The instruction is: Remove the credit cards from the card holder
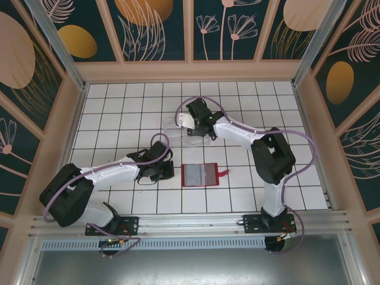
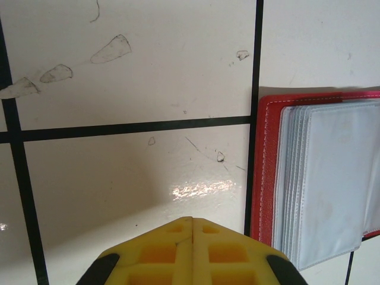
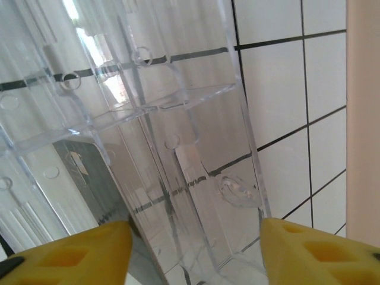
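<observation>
The card holder (image 1: 203, 175) lies open on the tiles with its red cover down, grey-blue sleeves up and its little tab (image 1: 224, 173) pointing right. Its left edge and stacked clear sleeves show in the left wrist view (image 2: 323, 184). My left gripper (image 1: 166, 171) rests just left of it, its yellow fingers (image 2: 192, 221) pressed together with nothing between them. My right gripper (image 1: 186, 121) hovers over a clear compartment tray (image 1: 189, 134) and is open (image 3: 196, 228), its fingertips standing either side of one tray compartment. A dark grey credit card (image 3: 86, 172) with a pale marking lies in the tray.
The white tiled floor (image 1: 119, 113) is boxed in by tan walls on the left, back and right. A metal rail (image 1: 196, 222) with both arm bases runs along the near edge. The back wall stands a short way behind the tray.
</observation>
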Robot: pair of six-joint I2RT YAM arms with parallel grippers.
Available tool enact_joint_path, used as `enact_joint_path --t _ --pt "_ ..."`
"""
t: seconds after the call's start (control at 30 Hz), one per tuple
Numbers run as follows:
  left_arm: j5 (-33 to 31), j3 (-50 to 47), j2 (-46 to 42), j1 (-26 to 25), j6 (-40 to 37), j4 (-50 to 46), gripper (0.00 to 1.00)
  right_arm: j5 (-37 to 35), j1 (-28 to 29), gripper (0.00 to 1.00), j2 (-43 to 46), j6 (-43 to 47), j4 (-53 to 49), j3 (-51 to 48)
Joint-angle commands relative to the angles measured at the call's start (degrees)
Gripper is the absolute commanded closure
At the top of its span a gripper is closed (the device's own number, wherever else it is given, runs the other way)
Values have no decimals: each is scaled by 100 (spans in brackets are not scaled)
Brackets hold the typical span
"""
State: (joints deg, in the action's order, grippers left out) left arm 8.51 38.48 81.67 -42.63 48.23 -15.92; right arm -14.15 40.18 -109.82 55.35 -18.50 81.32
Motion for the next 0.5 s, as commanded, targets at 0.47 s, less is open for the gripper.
enact_joint_path --t 0.47 --pt "-46 46 -142 37 25 -174 94 -146 9 48 13 40 42 297"
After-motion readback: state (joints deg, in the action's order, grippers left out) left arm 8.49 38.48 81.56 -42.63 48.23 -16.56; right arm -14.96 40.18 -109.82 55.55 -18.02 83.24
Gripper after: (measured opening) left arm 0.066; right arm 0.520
